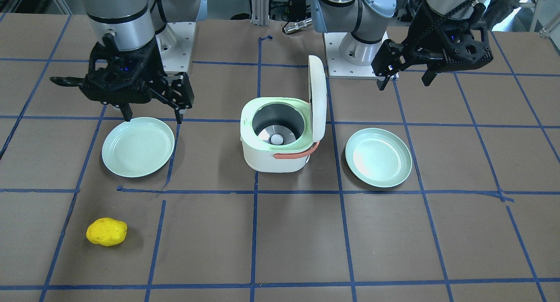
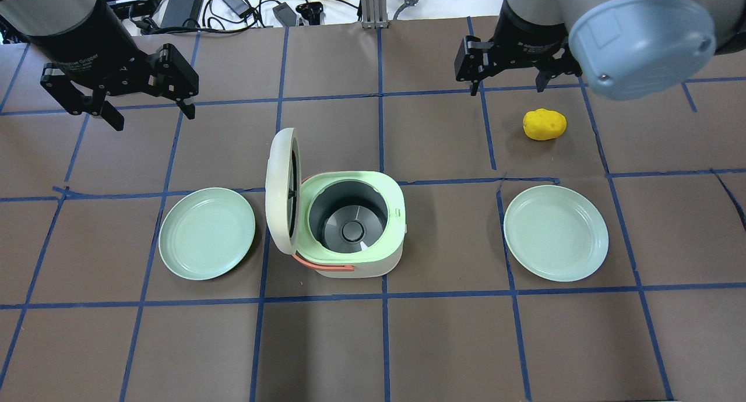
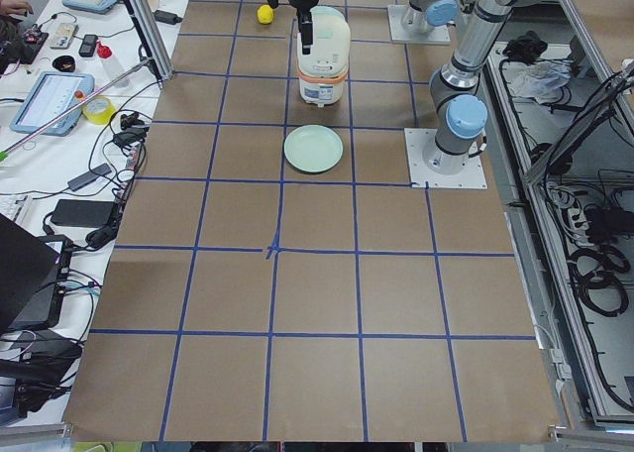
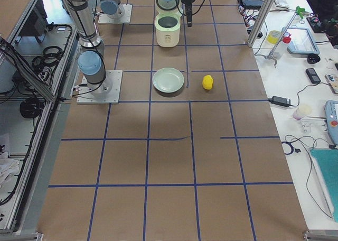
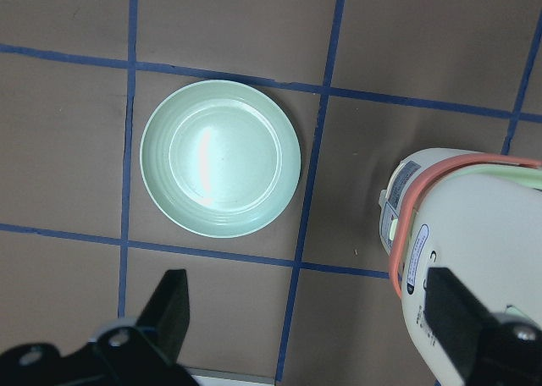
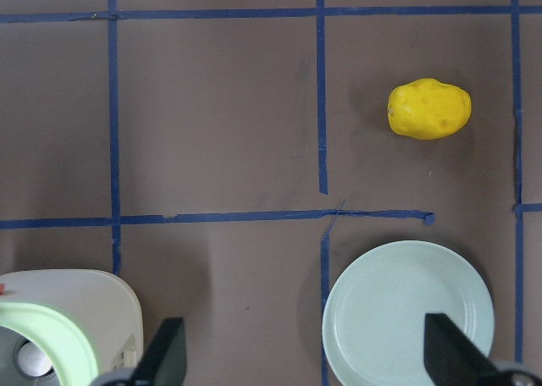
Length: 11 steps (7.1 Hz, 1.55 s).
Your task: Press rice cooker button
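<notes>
Cooker between left claw, right claw

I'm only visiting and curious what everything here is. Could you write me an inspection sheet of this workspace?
Surface: brown table gridded with blue tape.
Job's things: rice cooker, lid standing open, inside empty; button not clearly seen.
Clutter: green left plate and right plate flank the cooker; yellow lump beyond the right plate.
Grippers: left gripper and right gripper, jaws open, empty, raised clear of the cooker.
Cables: cords and adapters past the table's far edge.
Surroundings: side bench with tablets and bottles.
</notes>
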Motion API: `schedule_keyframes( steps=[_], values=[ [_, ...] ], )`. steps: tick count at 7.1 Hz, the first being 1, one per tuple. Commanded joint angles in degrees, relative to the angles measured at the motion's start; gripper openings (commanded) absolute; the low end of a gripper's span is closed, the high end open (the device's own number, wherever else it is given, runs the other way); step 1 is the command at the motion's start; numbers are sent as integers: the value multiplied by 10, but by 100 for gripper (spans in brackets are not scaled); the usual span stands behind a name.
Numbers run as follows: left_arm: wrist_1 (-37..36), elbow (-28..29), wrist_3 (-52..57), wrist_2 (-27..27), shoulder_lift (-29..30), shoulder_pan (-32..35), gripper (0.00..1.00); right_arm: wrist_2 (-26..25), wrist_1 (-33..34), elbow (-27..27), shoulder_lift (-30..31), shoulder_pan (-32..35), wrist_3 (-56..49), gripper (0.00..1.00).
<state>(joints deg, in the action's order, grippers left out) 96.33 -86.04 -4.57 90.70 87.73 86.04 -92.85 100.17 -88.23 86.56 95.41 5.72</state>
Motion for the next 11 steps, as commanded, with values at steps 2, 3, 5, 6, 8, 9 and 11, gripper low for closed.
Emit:
schedule_keyframes(
  steps=[2,3,5,6,8,9,11],
  values=[
    [0,0,0,0,1,0,100,5,-83,52,12,-46,-34,100],
    [0,0,0,0,0,-1,100,8,-91,60,10,-45,-32,100],
    [0,0,0,0,0,0,100,27,-99,65,9,-46,-26,100],
    [0,0,0,0,0,0,100,35,-103,61,10,-44,-26,100],
    [-1,0,0,0,1,0,100,39,-103,59,8,-42,-23,100],
    [0,0,0,0,1,0,100,32,-103,59,9,-41,-23,100],
    [0,0,0,0,1,0,100,29,-102,59,9,-41,-31,100]
  ],
)
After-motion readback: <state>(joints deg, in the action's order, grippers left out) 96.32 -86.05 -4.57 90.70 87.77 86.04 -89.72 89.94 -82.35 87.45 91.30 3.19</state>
